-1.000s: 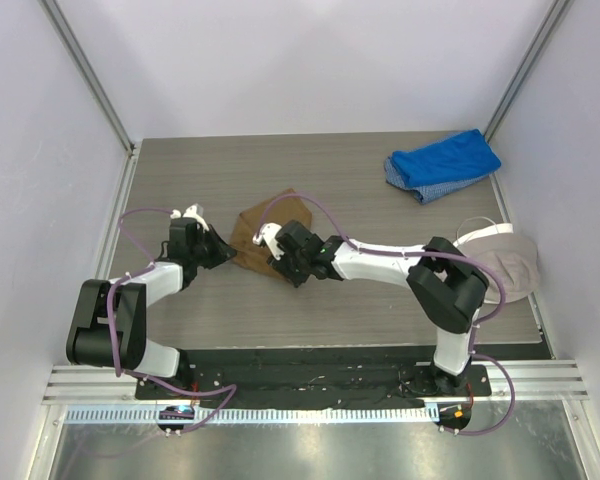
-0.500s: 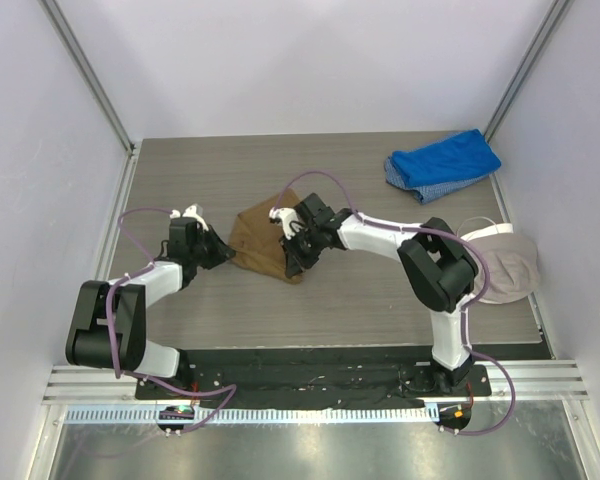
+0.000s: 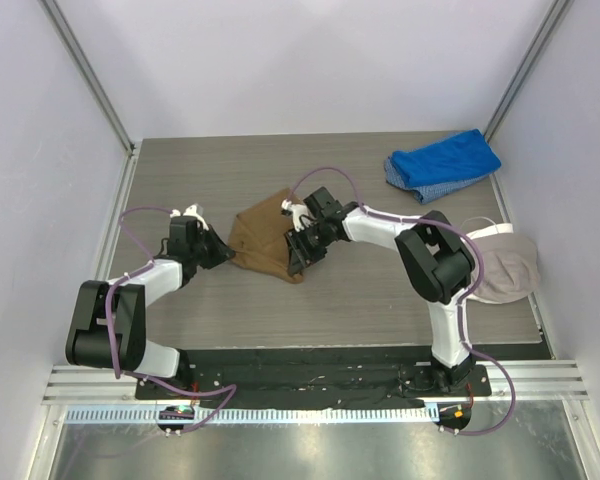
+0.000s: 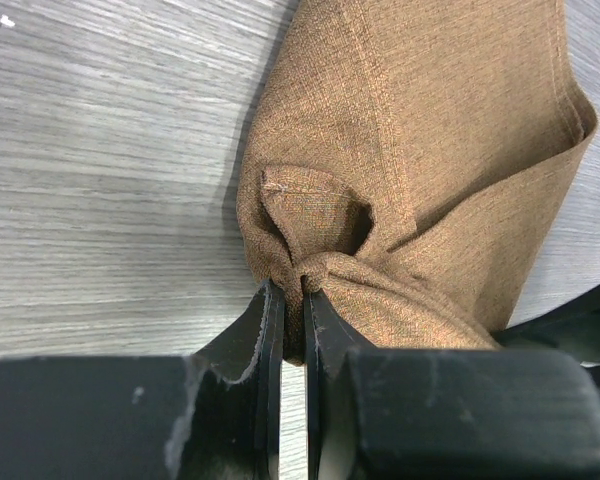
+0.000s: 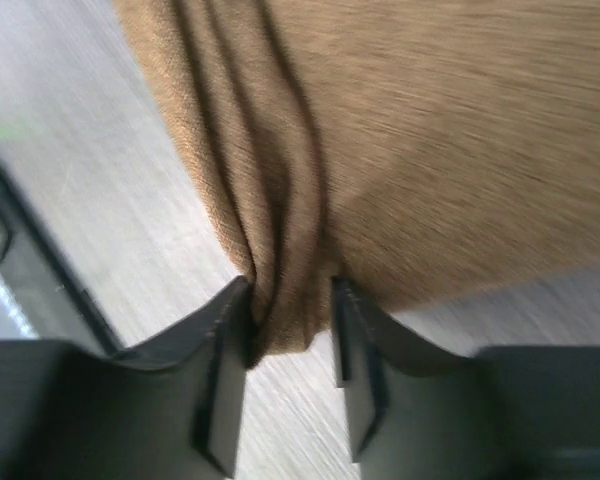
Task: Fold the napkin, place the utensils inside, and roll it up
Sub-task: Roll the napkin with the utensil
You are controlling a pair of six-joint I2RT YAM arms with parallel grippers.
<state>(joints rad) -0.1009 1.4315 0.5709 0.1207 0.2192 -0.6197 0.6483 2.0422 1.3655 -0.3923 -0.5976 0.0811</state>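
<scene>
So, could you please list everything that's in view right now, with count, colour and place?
napkin: one, tan-brown, mid-table, bunched between the two grippers.
blue cloth: one, blue, folded, far right corner of the table.
cap-like item: one, beige and white, right edge of the table.
table: one, grey wood-grain, under everything.
cables: purple, looping along both arms.
left gripper: one, black, shut on the napkin's left corner.
right gripper: one, black, partly open around a bunched fold at the napkin's right side.
</scene>
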